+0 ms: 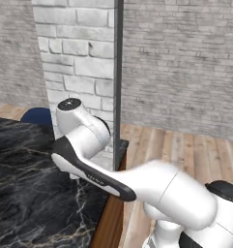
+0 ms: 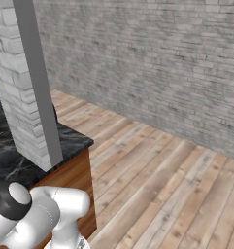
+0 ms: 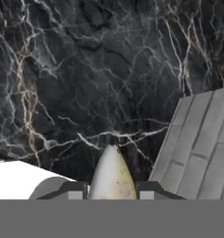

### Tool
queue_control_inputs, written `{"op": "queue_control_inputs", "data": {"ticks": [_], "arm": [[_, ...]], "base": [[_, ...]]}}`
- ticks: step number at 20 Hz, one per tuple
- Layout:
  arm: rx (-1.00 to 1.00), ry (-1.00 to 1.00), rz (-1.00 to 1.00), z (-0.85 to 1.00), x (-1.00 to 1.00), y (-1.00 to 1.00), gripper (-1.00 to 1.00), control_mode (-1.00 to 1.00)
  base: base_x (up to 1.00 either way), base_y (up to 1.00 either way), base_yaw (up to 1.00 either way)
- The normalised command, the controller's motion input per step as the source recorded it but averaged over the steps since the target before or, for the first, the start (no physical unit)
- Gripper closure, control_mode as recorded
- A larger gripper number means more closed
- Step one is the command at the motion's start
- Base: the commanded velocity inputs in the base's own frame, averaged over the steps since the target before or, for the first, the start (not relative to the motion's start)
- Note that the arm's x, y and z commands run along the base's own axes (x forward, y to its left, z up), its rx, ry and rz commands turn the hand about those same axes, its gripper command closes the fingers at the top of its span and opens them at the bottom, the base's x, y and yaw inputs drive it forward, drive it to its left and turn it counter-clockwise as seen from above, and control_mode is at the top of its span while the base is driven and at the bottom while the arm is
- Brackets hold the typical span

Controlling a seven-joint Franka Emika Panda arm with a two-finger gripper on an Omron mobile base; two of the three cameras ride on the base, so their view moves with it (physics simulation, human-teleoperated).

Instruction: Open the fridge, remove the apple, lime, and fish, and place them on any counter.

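In the hand view my gripper point(image 3: 112, 191) is shut on the fish point(image 3: 112, 169). Its pale silvery, slightly yellowish body pokes out between the two dark fingertips point(image 3: 77, 190), pointing at the counter. The black marble counter point(image 3: 85, 83) with white veins lies just beyond the fish. From the base, the white arm reaches left over the counter point(image 1: 26, 193), and its forearm hides the hand. The counter's corner point(image 2: 70, 138) also appears from the right side. The fridge, the apple and the lime are out of view.
A white brick column point(image 1: 79, 58) with a grey metal edge point(image 1: 118, 72) stands on the counter's far corner, close to the hand; its base point(image 3: 199, 144) is at the right. A blue object point(image 1: 36, 115) sits behind the counter. Wooden floor point(image 2: 157, 185) spreads to the right.
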Motion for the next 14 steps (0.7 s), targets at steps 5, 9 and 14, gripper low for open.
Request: {"op": "queue_control_inputs", "data": {"ticks": [5, 9, 14], "arm": [[0.12, -0.04, 0.21, -0.32, 0.12, 0.69, 1.0, -1.0], [0.08, 0.01, 0.21, -0.38, 0.04, 0.75, 1.0, -1.0], [0.05, 0.09, 0.18, -0.49, 0.06, 0.62, 1.0, -1.0]], "base": [[0.0, 0.0, 0.0], [0.0, 0.0, 0.0], [0.0, 0.0, 0.0]]}}
